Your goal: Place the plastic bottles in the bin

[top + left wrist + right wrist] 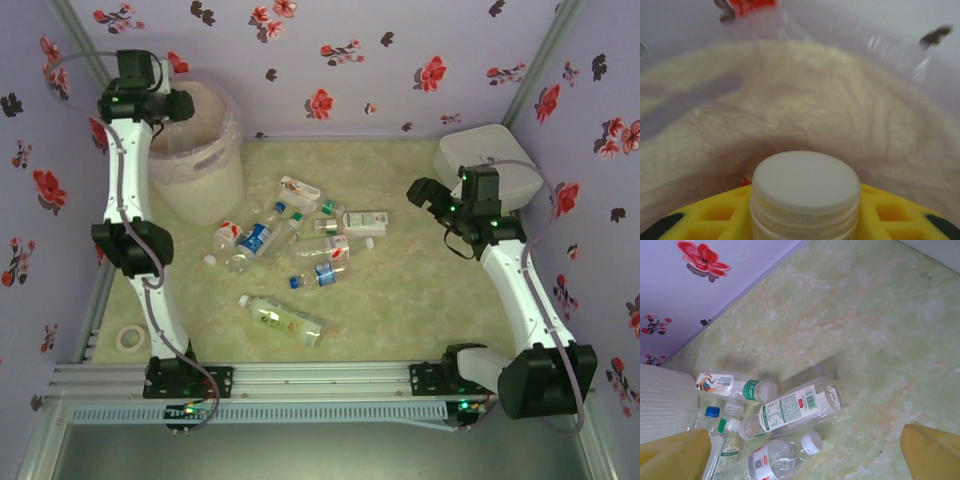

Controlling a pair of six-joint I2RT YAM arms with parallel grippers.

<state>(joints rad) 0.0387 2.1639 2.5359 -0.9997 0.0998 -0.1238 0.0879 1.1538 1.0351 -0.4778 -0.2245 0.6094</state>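
Currently, the left tool (178,104), pinching a white-capped plastic bottle (805,192), hangs over the bin (205,170) with release not yet done, while the right tool (430,195) stands spread above the counter (400,300), where roughly ten plastic bottles (255,240) lie awaiting transfer.

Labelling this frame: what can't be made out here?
The held bottle, left wrist view: body and label cut off by the bottom edge below its white cap.
Contents of the bin: top view, left gripper covers part of the opening; left wrist view, blurred.
Count of the plastic bottles: top view, overlapping and small; right wrist view, a finger of the right gripper and the bottom edge cut some off.
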